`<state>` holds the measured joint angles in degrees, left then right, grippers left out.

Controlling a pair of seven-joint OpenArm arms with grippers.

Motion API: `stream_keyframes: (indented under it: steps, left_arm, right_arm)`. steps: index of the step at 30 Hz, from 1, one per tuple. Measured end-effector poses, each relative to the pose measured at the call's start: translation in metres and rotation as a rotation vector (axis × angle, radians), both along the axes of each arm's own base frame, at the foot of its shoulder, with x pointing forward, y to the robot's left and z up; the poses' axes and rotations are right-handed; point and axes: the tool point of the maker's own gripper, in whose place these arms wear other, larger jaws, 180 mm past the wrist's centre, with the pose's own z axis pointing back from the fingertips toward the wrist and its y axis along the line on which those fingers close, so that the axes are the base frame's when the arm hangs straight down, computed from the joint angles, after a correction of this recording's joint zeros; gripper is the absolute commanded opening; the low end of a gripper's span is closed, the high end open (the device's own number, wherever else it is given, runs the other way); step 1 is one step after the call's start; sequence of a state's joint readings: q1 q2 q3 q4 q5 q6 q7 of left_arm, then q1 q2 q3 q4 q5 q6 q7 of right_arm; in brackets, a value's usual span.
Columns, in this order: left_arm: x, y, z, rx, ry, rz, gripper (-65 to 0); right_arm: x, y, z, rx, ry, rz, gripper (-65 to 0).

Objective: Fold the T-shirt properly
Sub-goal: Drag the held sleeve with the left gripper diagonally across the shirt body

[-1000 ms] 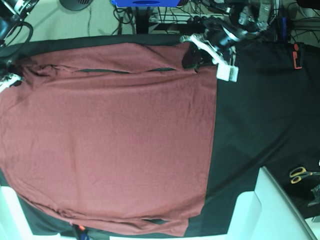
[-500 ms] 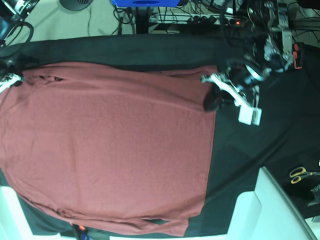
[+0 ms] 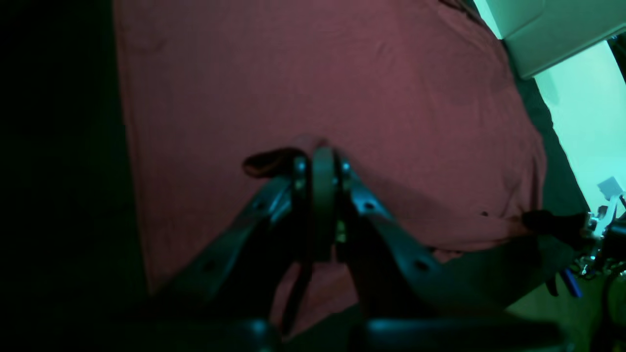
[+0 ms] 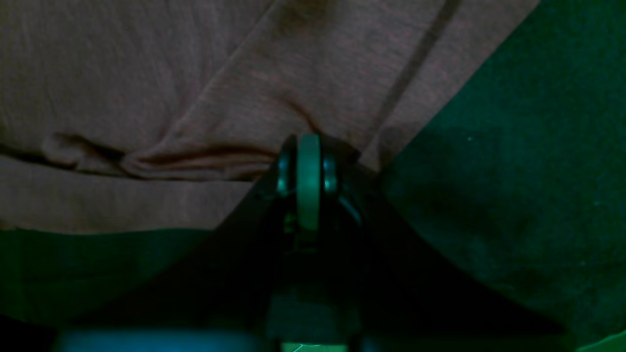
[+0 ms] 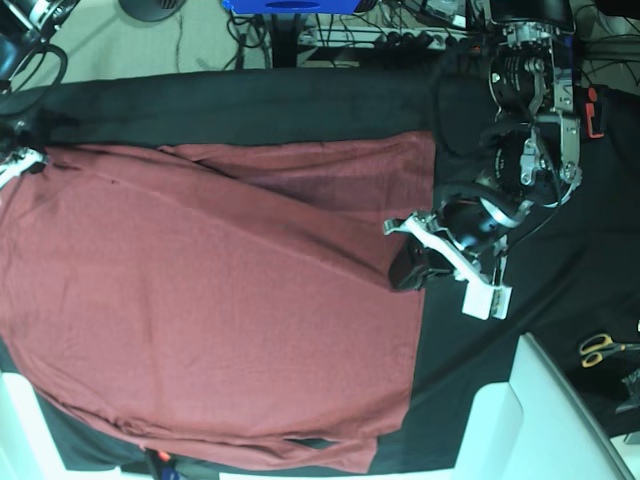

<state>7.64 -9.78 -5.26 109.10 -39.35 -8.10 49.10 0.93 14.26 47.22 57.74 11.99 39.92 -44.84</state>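
The maroon T-shirt [image 5: 220, 320] lies spread over the black table cover [image 5: 540, 190], its far strip folded over and pulled diagonally across the body. My left gripper [image 5: 408, 268] hangs over the shirt's right edge, shut on a pinch of the fabric. The left wrist view shows that gripper [image 3: 319, 155] closed on a small fold of the T-shirt [image 3: 318, 73]. My right gripper [image 5: 18, 160] sits at the far left edge, mostly out of frame. In the right wrist view this gripper [image 4: 308, 144] is shut on a bunched edge of the T-shirt [image 4: 195, 73].
Yellow-handled scissors [image 5: 600, 348] lie at the right edge of the cover. A white block [image 5: 545, 420] stands at the front right, another [image 5: 15, 430] at the front left. An orange tool [image 5: 595, 110] lies at the back right, with cables behind the table.
The left gripper has come from the far edge toward the front with the shirt's edge in it, dragging the far strip over the body. The right gripper has stayed put.
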Motion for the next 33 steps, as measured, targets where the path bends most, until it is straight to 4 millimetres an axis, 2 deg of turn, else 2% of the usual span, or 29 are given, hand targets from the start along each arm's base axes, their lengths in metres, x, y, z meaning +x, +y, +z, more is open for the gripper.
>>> stream_keyframes:
  steps: [12,17,22,29,33]
  left_arm:
    - [0.001,0.000,0.001,0.000,0.000,0.003,-65.0]
    - [0.018,0.003,0.008,-0.003,-0.027,0.011,-65.0]
    - [0.033,0.005,-0.011,-0.006,0.026,0.020,-65.0]
    - [0.046,-0.028,-0.035,-0.007,0.096,-0.073,-65.0]
    - [0.058,-0.031,-0.042,-0.025,0.095,-0.053,-65.0]
  right_arm:
    - [0.008,-0.001,0.004,-0.003,-0.009,0.005,-64.8]
    - [0.009,0.000,0.004,-0.002,-0.010,0.005,-64.8]
    - [0.009,0.000,0.004,-0.001,-0.011,0.005,-64.8]
    - [0.010,0.000,0.004,-0.002,-0.013,0.006,-64.8]
    - [0.010,0.001,0.004,-0.001,-0.013,0.006,-64.8]
